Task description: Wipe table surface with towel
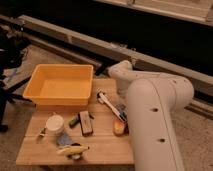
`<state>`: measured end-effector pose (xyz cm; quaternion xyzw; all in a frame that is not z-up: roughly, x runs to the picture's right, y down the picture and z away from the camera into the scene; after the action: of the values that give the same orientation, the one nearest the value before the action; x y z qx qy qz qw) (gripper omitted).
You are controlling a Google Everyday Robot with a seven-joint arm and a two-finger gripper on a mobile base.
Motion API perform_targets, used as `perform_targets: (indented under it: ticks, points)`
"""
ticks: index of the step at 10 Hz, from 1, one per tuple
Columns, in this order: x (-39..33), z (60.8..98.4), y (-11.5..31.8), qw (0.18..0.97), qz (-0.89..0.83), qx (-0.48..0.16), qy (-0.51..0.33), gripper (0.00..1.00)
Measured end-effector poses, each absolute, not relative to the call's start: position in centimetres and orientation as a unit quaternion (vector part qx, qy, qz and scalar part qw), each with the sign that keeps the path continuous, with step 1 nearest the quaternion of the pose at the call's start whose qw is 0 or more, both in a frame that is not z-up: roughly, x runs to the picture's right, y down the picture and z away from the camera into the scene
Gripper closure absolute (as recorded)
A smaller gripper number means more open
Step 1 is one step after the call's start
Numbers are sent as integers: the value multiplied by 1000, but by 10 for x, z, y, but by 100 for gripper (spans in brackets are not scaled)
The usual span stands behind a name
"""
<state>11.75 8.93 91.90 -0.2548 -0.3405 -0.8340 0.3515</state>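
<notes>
Filling the right half of the frame, the large white arm [152, 125] is seen bent down over the right edge of the wooden counter [102, 149]. The end effector [123, 118] is placed low at that right edge, in the centre of the frame, and is largely hidden behind the arm; it is shut, but whether it is holding anything thin cannot be told.

Just below it, an orange object [119, 128] is set on the wood. A white-handled tool [107, 101] is laid diagonally from the middle of the counter toward the end effector.

The upper left part of the counter is taken up by a yellow bin [60, 85], which is shown open-topped. Below the bin, a white cup [55, 123] is stood at the left, and a dark block [86, 122] is laid near the middle, with a small green item [74, 121] just beside it on its left.

At the lower left, a banana [73, 149] is laid near the front edge. A pale bluish crumpled item [63, 139] is seen between the cup and the banana; it may be the towel, but this cannot be told with certainty.
</notes>
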Motion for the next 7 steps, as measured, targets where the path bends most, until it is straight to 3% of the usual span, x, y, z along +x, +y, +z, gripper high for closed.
perform_targets:
  ticks: [7]
  points:
    - [64, 929, 1, 365, -859, -179, -312, 100]
